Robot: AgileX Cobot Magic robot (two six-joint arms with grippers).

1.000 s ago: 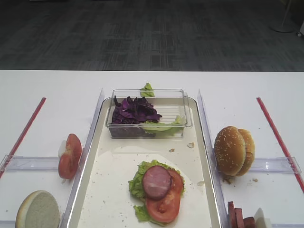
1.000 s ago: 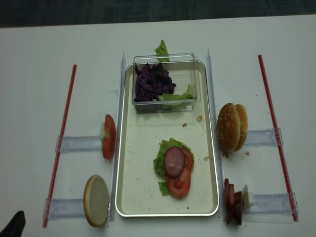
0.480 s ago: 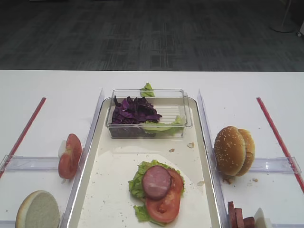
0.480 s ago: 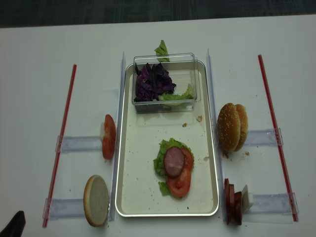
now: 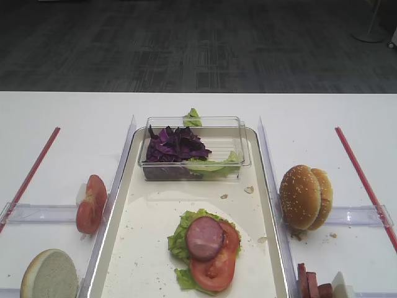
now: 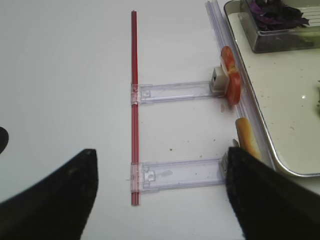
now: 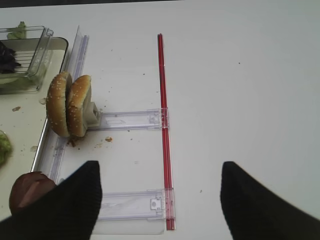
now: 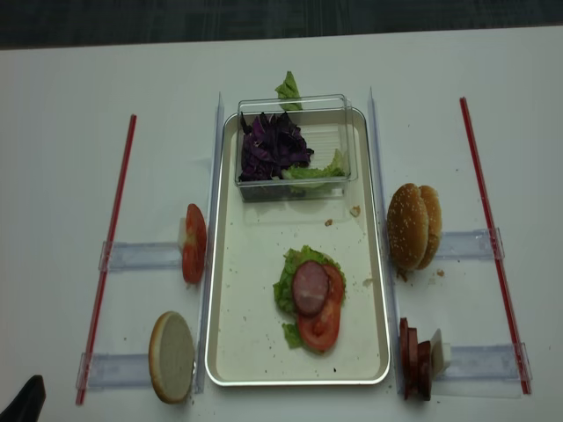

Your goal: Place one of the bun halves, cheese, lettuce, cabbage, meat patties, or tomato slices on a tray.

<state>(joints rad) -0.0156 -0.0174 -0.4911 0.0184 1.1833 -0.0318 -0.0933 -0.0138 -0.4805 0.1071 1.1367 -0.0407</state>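
Tray (image 8: 227, 352): cream-white, long, lying in the middle of the white table (image 8: 70, 88); clear plastic rails run along both of its long sides.
Stack on the tray: green lettuce (image 8: 287, 280) at the bottom, a tomato slice on top of it, one meat patty overlapping the slice's far part; all sit in the near half of the tray.
Clear plastic box (image 8: 334, 110): rests on the far end of the tray; purple cabbage (image 8: 273, 145) fills its left part, more lettuce leaves lie at its right front, and one leaf pokes up behind its far wall.
Sesame bun halves (image 8: 413, 226): two, standing on edge against each other just right of the tray, on a clear holder (image 7: 132, 119).
Cut-face bun half (image 8: 171, 356): just left of the tray's near corner, pale face showing.
Spare tomato slices (image 8: 193, 243): standing on edge just left of the tray, at the end of a clear holder.
Spare meat patties (image 8: 413, 359): standing on edge just right of the tray's near corner.
Red strips (image 8: 110, 246): one well apart from the tray on each side, running parallel to it.
Right gripper (image 7: 160, 200): fingers spread wide, nothing between them, above the table right of the tray.
Left gripper (image 6: 160, 192): fingers spread wide, empty, above the table left of the tray.
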